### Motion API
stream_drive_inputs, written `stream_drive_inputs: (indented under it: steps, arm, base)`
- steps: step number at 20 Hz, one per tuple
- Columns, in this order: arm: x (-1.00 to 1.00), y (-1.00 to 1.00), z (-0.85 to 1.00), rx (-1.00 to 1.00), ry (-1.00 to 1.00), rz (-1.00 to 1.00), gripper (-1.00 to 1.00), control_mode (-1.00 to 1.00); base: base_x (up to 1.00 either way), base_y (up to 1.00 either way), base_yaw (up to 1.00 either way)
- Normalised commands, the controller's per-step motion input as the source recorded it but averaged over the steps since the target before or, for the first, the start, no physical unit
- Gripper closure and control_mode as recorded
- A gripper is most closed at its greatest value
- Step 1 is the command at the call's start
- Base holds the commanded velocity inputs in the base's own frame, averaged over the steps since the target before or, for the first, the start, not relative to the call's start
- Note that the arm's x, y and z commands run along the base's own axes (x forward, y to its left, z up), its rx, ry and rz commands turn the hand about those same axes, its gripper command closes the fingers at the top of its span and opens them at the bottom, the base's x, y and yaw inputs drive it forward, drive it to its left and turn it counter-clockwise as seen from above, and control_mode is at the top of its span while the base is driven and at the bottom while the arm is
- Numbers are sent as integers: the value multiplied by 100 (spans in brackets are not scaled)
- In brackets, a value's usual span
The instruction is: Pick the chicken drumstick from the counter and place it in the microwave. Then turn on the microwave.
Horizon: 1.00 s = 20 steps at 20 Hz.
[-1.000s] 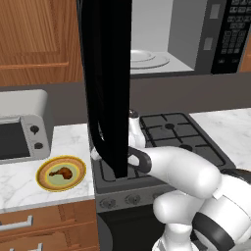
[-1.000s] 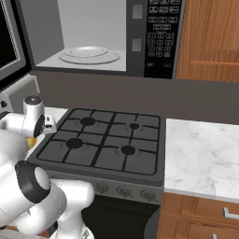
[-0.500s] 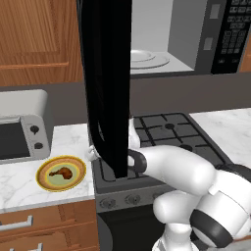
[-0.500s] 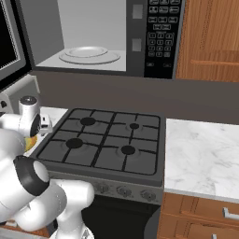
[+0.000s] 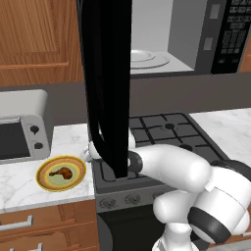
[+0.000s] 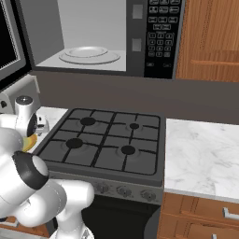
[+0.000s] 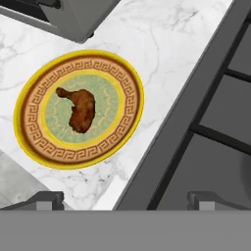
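Observation:
The chicken drumstick [image 7: 78,109] lies brown on a yellow patterned plate [image 7: 115,63] on the white marble counter [image 7: 166,29]. My gripper [image 7: 125,200] hangs above the counter's edge beside the plate, open and empty, fingertips [image 7: 41,198] spread wide; the drumstick is up and left of them in the hand view. In the left base view the drumstick [image 5: 61,171] sits on the plate [image 5: 45,180], left of my white hand [image 5: 87,152]. The black microwave [image 6: 140,37] stands open above, a white plate on its turntable [image 6: 86,51].
The microwave's open black door [image 5: 105,73] hangs in front of my arm. A silver toaster oven [image 5: 19,132] stands just behind the plate. The dark gas stovetop [image 6: 107,140] lies to the plate's right. More marble counter [image 6: 205,154] extends right of the stove.
My hand has shifted a little leftward and down, from the stove's edge toward the plate. The drumstick and plate have not moved.

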Motion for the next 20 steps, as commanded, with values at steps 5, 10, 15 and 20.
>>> stream_drive_inputs:
  steps: [5,10,15,20]
  arm:
    - [0,14,0,0,0,0,-100,-100]
    - [0,15,-6,0,0,0,-100,-100]
    - [0,15,-7,0,0,0,-100,-100]
    - [0,16,-5,0,0,0,-100,-100]
  base:
    - [0,0,0]
    - [0,0,0]
    - [0,0,0]
    - [0,0,0]
